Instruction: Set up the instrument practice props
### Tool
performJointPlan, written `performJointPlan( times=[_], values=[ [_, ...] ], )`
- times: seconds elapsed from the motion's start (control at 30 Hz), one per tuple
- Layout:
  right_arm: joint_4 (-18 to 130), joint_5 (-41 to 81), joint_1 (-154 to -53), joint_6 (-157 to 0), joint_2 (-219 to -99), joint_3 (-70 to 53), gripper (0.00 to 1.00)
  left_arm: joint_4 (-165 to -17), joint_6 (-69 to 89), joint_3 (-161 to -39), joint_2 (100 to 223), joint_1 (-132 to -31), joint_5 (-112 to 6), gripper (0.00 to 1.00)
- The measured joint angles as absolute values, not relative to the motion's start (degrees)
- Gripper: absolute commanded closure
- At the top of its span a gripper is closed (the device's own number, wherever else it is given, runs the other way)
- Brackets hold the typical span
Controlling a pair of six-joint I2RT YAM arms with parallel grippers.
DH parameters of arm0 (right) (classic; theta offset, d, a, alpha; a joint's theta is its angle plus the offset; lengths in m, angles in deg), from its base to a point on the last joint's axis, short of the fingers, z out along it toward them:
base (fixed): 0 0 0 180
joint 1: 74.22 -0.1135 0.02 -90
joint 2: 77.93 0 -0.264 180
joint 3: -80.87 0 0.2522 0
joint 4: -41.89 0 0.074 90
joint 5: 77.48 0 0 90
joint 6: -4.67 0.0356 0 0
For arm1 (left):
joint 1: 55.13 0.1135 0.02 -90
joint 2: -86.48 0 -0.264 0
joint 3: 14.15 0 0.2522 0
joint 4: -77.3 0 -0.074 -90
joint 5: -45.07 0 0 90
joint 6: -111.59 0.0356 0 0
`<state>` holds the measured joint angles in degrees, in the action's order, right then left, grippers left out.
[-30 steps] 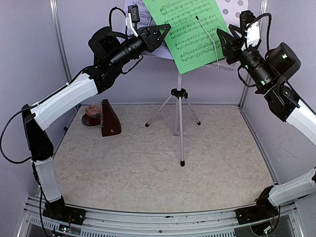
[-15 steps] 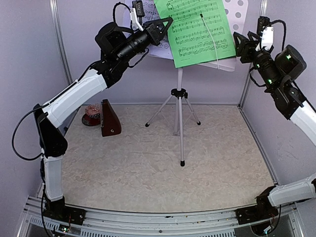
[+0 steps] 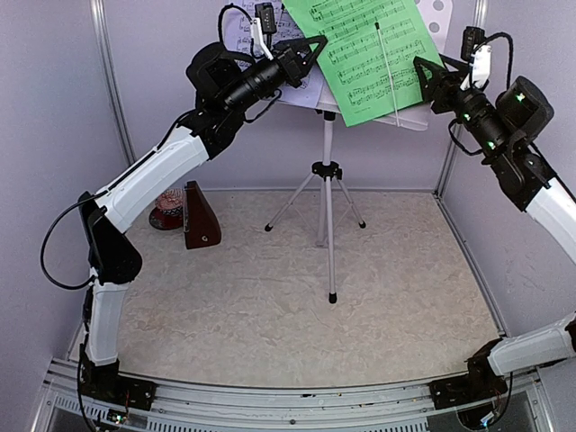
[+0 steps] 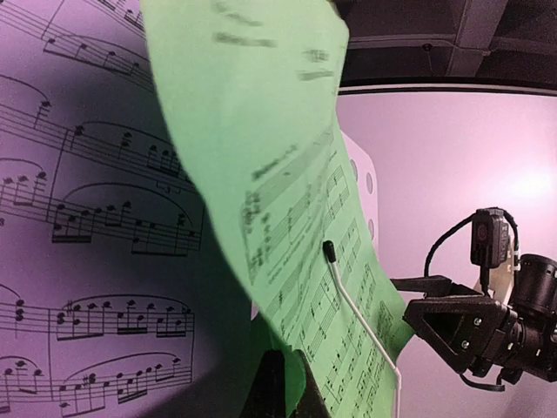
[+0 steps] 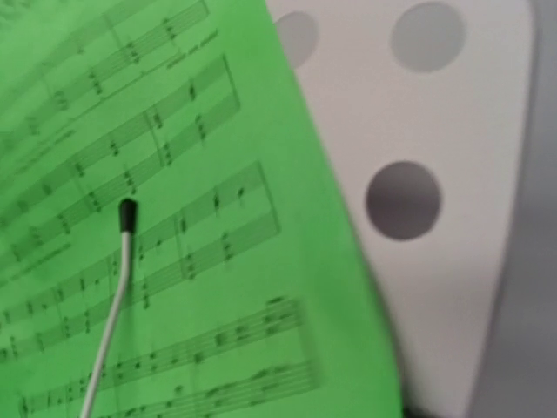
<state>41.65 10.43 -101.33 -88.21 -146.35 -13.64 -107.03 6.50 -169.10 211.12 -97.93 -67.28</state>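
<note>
On the table, the brown metronome stood upright at the left; it looked solid and self-standing, best taken by its narrowing sides; a small reddish object sat just beside it, too small to name. Farther right the music stand rose on thin tripod legs, well apart from the metronome; I judged it light and top-heavy, easy to tip with a sideways push. Up on its perforated grey desk lay the sheets. The green sheet sat skewed across the middle, printed staves facing out, with a white retaining wire, black at the tip, lying over it; the lavender sheet showed to its left, partly behind it. Paper of this sort would be light, limp and quick to crease or tear, and the wire could snag it; a flat pinch at a free edge suited it best. The left gripper held its jaws closed tight on the green sheet's left edge; the left wrist view showed the paper running down between them. The right gripper stood at the sheet's right edge, jaws partly apart with the edge between them.
</note>
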Motion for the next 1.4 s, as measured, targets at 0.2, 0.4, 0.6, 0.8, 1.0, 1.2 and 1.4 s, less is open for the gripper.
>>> performJointPlan(
  times=[0.2,0.4,0.6,0.8,1.0,1.2,1.4],
  values=[
    [42.4,11.7,-101.2,-87.6,-147.4,-14.1,0.52,-107.4,7.9,-169.7,212.4,-98.5,-68.3,1.00],
    [42.5,11.9,-101.2,-87.3,-147.4,-14.1,0.67,-107.4,9.1,-169.8,212.4,-98.7,-68.3,1.00],
    [42.1,12.1,-101.1,-87.1,-147.3,-14.0,1.00,-107.6,9.6,-169.4,212.4,-98.7,-67.9,0.88],
    [40.5,11.9,-101.0,-86.7,-146.6,-12.4,1.00,-109.1,9.6,-159.7,208.2,-98.7,-66.3,0.65],
    [38.9,12.3,-101.0,-85.7,-146.6,-10.6,1.00,-111.3,9.1,-152.0,204.7,-99.7,-65.3,0.57],
    [37.3,12.9,-101.0,-84.3,-146.5,-8.6,1.00,-113.0,7.5,-151.9,204.6,-100.6,-64.7,0.61],
    [36.3,13.0,-101.0,-83.4,-144.9,-5.4,1.00,-114.2,5.5,-151.9,204.7,-100.8,-64.3,0.93]
  ],
)
